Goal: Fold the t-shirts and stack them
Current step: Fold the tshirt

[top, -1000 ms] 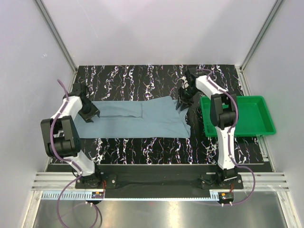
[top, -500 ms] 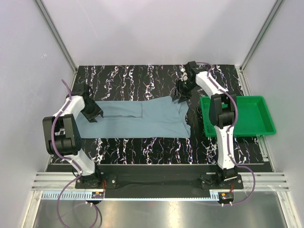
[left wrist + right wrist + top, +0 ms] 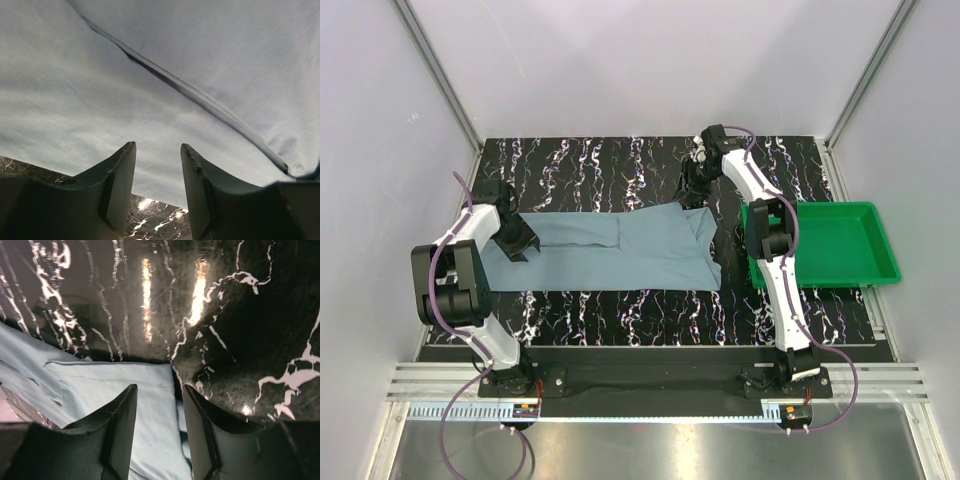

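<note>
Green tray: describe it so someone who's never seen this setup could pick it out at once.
Find the black marbled table, then look to its right edge, just beyond the right arm. The tray sits there: a shallow rectangle with a raised rim, the only bright green, rigid thing, unlike the flat blue-grey shirt spread at centre.

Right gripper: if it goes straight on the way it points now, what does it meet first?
Probably the corner of the t-shirt, just ahead of the right gripper; the table lies beneath.
</note>
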{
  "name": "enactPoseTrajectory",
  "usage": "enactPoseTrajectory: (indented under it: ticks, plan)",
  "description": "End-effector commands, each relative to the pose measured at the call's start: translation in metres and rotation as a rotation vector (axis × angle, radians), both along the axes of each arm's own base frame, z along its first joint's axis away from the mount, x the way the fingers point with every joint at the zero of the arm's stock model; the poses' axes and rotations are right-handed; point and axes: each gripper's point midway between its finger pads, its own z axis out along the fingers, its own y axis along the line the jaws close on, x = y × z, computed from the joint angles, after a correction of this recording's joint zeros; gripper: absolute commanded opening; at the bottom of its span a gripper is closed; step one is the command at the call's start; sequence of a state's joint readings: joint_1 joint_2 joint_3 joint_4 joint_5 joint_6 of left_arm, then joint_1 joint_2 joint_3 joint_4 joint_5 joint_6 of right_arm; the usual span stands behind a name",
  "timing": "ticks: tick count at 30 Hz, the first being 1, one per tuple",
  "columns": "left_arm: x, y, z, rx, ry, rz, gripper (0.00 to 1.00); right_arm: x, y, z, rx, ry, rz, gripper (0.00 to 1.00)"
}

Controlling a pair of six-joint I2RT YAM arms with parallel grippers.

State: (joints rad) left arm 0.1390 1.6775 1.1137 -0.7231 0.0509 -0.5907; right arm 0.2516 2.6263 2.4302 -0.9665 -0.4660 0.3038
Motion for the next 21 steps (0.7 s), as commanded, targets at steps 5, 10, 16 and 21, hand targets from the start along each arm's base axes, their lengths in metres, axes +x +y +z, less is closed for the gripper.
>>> enactPoseTrajectory:
  ticks: [5, 10, 16, 21]
  plan:
    - [0.007, -0.004, 0.009, -0.011, -0.057, -0.026, 0.46, 0.0, 0.019, -0.002, 0.035, -0.006, 0.034, 0.46]
    - [0.007, -0.004, 0.008, -0.012, -0.054, -0.03, 0.46, 0.0, 0.022, -0.012, 0.025, 0.003, 0.037, 0.41]
    - [0.006, -0.005, 0.007, -0.014, -0.053, -0.033, 0.46, 0.006, 0.025, -0.008, 0.047, -0.012, 0.038, 0.27]
    - [0.005, -0.005, 0.006, -0.017, -0.053, -0.033, 0.46, 0.012, 0.027, 0.013, 0.056, -0.056, 0.035, 0.18]
